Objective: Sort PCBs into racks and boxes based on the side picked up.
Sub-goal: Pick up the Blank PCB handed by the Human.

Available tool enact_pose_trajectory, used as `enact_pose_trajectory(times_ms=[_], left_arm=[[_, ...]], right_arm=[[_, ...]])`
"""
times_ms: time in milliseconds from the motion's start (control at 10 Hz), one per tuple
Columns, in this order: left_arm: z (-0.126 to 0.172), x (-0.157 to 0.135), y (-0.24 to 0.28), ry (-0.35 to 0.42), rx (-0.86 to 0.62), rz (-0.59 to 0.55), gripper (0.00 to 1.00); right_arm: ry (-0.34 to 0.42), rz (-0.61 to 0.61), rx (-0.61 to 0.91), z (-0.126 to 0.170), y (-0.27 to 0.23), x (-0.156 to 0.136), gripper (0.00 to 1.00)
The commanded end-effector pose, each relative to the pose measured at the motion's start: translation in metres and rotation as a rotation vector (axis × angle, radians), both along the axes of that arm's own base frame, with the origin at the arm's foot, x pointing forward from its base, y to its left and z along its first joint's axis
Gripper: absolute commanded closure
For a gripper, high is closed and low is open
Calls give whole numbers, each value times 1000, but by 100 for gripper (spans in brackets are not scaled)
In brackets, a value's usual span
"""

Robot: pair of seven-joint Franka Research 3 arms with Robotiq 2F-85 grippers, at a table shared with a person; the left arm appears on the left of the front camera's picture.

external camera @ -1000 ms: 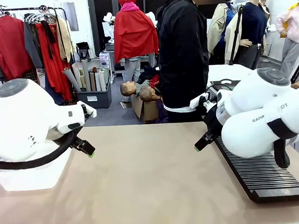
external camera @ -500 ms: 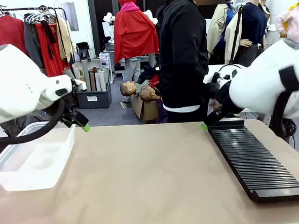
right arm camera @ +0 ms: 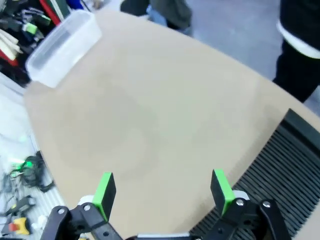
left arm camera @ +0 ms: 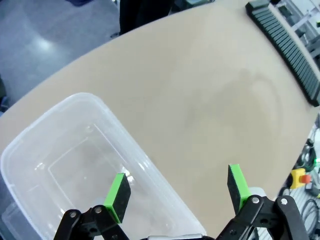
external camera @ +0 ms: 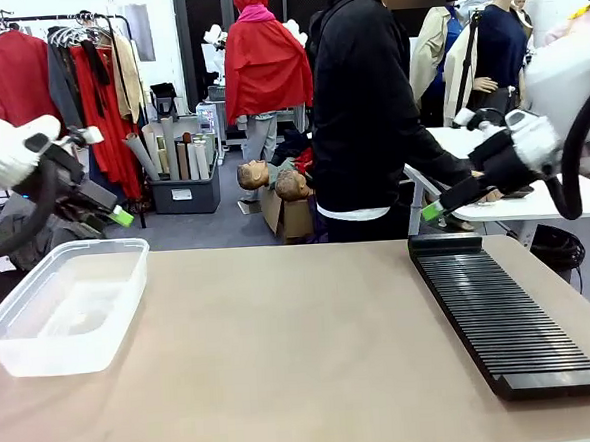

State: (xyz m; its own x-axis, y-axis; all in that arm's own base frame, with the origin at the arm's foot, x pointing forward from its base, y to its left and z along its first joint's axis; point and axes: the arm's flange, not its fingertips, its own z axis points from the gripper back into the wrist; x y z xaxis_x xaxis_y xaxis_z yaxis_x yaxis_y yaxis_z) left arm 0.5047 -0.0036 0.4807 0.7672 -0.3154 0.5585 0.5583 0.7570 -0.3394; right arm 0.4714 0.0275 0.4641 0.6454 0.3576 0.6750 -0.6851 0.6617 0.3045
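- Rack (external camera: 501, 309): on the right side of the desk (external camera: 283, 352), long axis running from near edge to far edge, slots crosswise. They appear unfilled, though the angle is shallow.
- Box (external camera: 53, 354): near left, well apart from the rack, nothing inside.
- Left gripper (left arm camera: 178, 187): jaws apart, empty, high over the box.
- Right gripper (right arm camera: 163, 191): jaws apart, empty, high near the rack's far end.
- Flat bare surface between rack and box.

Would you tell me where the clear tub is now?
In the front view the clear tub sits on the table at its left side, below the left end effector, opposite the black rack.
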Motion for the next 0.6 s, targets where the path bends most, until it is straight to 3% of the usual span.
enact_pose_trajectory(times_ms=[0,200,300,500], left_arm=[[14,-13,27,-42,-67,29,0],[25,-29,69,-66,-138,50,0],[29,-36,86,-82,-186,-5,0],[32,-44,120,-163,-220,-15,0]], right_arm=[[10,37,89,-8,-33,3,0],[2,101,186,-14,-71,-9,0],[-6,121,231,-16,-89,-14,0],[-30,95,310,-7,-114,-30,0]])
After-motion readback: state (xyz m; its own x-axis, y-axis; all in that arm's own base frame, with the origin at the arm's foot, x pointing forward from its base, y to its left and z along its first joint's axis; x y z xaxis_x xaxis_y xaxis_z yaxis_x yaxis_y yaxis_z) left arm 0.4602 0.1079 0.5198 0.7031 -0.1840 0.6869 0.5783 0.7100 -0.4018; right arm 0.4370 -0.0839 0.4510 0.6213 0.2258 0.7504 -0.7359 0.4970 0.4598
